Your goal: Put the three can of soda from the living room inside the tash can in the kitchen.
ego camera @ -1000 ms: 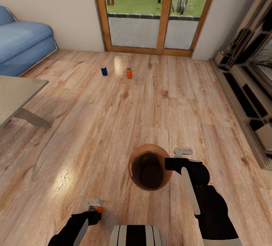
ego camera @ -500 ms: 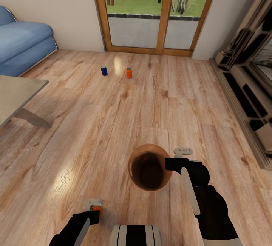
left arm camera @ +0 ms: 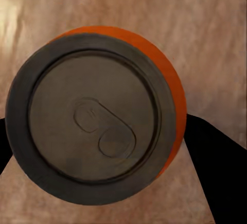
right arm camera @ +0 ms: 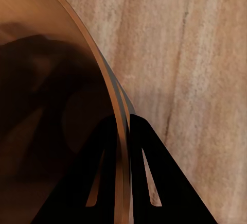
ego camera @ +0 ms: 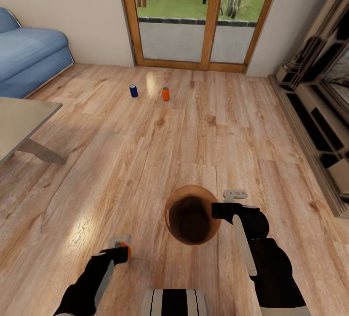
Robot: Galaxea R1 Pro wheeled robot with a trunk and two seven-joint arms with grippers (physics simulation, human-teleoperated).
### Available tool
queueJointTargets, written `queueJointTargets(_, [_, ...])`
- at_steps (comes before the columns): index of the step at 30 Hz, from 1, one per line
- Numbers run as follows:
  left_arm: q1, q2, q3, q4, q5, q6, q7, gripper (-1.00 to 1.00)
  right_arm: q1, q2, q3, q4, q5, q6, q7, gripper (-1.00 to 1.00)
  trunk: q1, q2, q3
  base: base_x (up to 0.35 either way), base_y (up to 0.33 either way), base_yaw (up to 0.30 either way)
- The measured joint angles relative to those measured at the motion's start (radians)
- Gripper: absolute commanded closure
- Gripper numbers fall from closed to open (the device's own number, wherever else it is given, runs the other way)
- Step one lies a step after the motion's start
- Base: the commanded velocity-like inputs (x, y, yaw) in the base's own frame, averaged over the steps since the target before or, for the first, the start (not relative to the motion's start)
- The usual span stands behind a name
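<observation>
The orange can [left arm camera: 98, 116] sits upright between the dark fingers of the left pincer [ego camera: 121, 250], held low over the wood floor [ego camera: 145, 161], with the bin [ego camera: 191, 219] just beside it to the right, its rim clamped on both sides by the right pincer [right arm camera: 122, 126]. Two more cans, a blue can [ego camera: 133, 90] and a second orange one [ego camera: 166, 94], stand far off near the glass doors [ego camera: 198, 15]. I judge the risk to be that the held can strikes the bin's rim and falls to the floor, or that the bin tips in its thin rim grip

Wood floor [ego camera: 194, 127]: blue can [ego camera: 133, 90] & orange can [ego camera: 166, 94] upright, near doors.
</observation>
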Motion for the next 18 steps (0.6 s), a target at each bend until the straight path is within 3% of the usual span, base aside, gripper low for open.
queueJointTargets(5, [0.011, -0.004, -0.001, -0.271, 0.0, 0.173, -0.016, 1.0, 0.0, 0.0, 0.0, -0.001, 0.002, 0.0, -0.001, 1.0, 0.0, 0.0, 0.0, 0.0, 0.0, 0.0])
queueJointTargets(9, [0.019, 0.011, -0.001, -0.491, 0.002, 0.309, -0.125, 1.0, 0.0, 0.0, 0.0, -0.001, 0.0, 0.0, 0.0, 1.0, 0.0, 0.0, 0.0, 0.0, 0.0, 0.0])
queueJointTargets(12, [0.036, 0.023, -0.001, -0.575, -0.001, 0.379, -0.173, 1.0, 0.0, 0.0, 0.0, 0.0, 0.0, 0.0, -0.001, 1.0, 0.0, 0.0, 0.0, 0.0, 0.0, 0.0])
queueJointTargets(18, [0.072, 0.042, -0.001, -0.638, 0.001, 0.417, -0.249, 1.0, 0.0, 0.0, 0.0, 0.0, 0.0, 0.0, -0.001, 1.0, 0.0, 0.0, 0.0, 0.0, 0.0, 0.0])
